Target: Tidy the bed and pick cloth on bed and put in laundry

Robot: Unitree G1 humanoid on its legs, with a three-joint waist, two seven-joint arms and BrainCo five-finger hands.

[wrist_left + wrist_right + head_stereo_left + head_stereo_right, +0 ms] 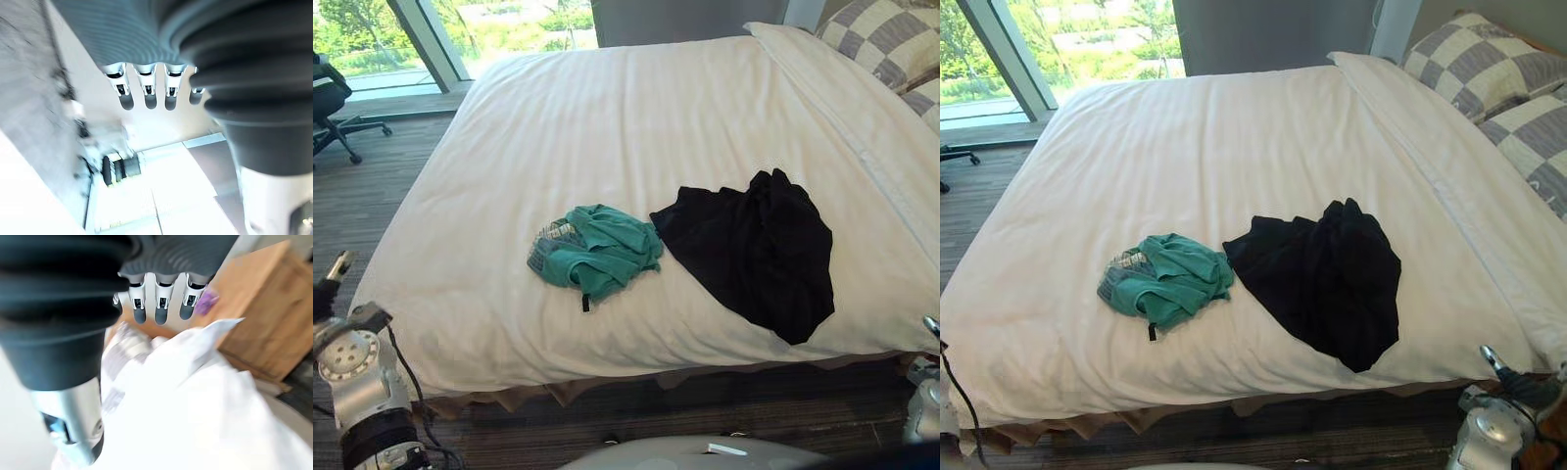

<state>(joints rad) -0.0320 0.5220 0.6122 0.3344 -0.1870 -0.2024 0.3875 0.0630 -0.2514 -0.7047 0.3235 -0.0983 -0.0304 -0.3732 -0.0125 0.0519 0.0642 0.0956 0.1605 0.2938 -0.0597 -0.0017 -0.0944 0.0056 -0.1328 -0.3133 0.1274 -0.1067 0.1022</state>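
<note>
A crumpled green cloth lies on the white bed, near the front edge and left of the middle. Just to its right a larger black cloth lies loosely crumpled, almost touching it. My left hand is held up by the bed's near left corner, fingers straight and holding nothing. My right hand is held up by the near right corner, fingers relaxed and empty. Both hands are at or above the height of the mattress top, well apart from the two cloths.
Grey-and-white checked pillows sit at the head of the bed, far right. An office chair stands on the dark floor at far left by the window. A wooden piece of furniture is close to the right hand.
</note>
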